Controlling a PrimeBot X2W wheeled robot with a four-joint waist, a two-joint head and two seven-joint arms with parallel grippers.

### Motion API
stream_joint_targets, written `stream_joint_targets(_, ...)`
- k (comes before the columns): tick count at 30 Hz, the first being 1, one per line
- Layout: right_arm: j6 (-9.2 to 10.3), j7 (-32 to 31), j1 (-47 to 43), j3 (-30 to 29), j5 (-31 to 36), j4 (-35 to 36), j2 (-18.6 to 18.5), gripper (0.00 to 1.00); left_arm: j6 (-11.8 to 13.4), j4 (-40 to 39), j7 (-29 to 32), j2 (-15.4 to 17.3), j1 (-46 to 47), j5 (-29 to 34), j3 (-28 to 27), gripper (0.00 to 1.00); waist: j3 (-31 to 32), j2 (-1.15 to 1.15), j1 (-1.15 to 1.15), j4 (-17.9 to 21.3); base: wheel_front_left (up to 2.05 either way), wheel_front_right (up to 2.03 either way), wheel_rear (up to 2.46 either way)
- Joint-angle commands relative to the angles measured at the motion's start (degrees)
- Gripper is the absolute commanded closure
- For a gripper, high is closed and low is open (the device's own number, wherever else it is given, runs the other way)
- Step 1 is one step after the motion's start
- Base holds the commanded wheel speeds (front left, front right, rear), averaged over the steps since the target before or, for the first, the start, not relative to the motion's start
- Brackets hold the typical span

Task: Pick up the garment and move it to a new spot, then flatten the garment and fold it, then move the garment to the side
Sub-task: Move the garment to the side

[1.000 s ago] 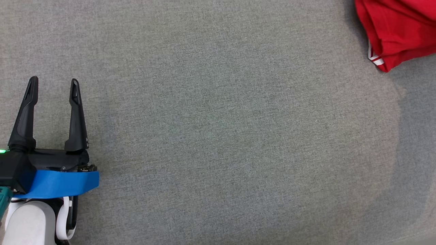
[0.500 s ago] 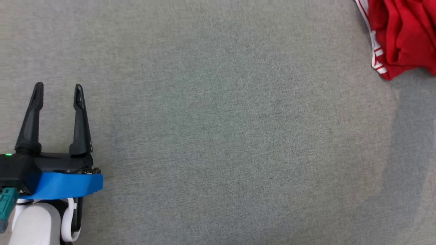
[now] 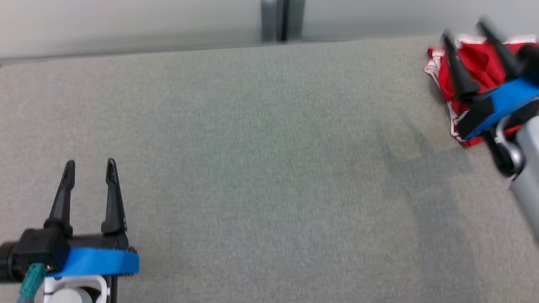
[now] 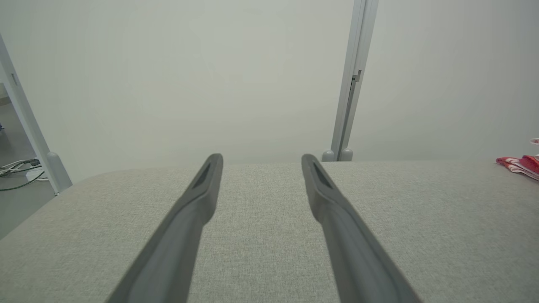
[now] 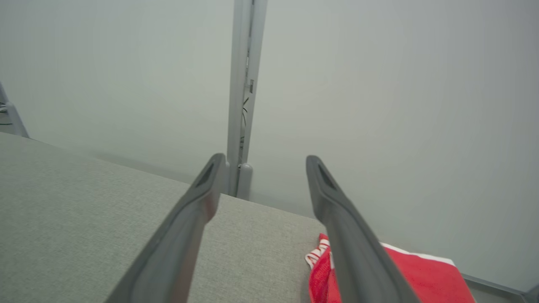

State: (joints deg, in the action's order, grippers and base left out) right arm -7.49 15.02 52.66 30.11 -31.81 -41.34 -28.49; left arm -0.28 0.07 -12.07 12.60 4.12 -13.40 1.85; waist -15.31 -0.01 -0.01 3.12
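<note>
The garment (image 3: pixel 480 67) is a crumpled red piece with white-striped trim, lying on the grey table at the far right, close to the back edge. It shows as a red strip (image 4: pixel 520 164) at the right edge of the left wrist view and as a red heap (image 5: pixel 404 273) in the right wrist view. My right gripper (image 3: pixel 463 29) hovers over it, open, with nothing between its fingers. At the lower left, my left gripper (image 3: pixel 89 166) stands open and empty, far from the garment.
The grey fabric table (image 3: pixel 261 168) ends at a back edge near the top of the head view. Behind it is a pale partition wall with a metal post (image 3: pixel 276 20). Cables (image 4: pixel 17 168) lie on the floor at the left.
The head camera has tilted up, bringing the table's back edge and wall into view. My right gripper has come into view above the garment, which now lies loose on the table.
</note>
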Motion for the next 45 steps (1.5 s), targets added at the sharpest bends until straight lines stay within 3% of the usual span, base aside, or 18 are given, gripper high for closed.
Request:
stream_joint_targets(1, -0.01, 0.1, -3.9, -1.8, 1.5, 2.4, 1.4, 0.00, 0.3, 0.6, -0.3, 0.1, -1.1, -0.3, -0.2, 0.00, 2.0, 0.01, 0.01, 0.2, 0.00, 0.00, 0.00)
stream_joint_targets(11, -0.01, 0.2, -29.0, -14.8, 7.2, 14.0, 9.4, 0.00, 0.4, 3.6, 0.0, -0.6, -5.7, -2.0, -0.1, 0.00, 10.0, 0.01, 0.01, -2.3, 0.00, 0.00, 0.00)
stream_joint_targets(23, -0.01, 0.0, -47.7, -27.4, 13.5, 23.3, 15.3, 0.00, 0.6, 7.2, 1.1, -0.8, -8.7, -3.7, 0.2, 0.00, 15.9, 0.01, 0.01, -2.9, 0.00, 0.00, 0.00)
stream_joint_targets(31, -0.01, -2.4, -53.5, -32.2, 16.3, 29.3, 18.1, 0.00, 0.9, 7.8, 1.2, -0.6, -9.5, -4.3, 0.0, 0.00, 16.6, 0.01, 0.01, -2.7, 0.00, 0.00, 0.00)
stream_joint_targets(45, -0.01, -4.6, -55.2, -33.5, 17.7, 33.3, 19.8, 0.00, 0.5, 8.4, 1.0, 0.0, -7.9, -5.1, 0.5, 0.00, 16.2, 0.01, 0.01, -2.8, 0.00, 0.00, 0.00)
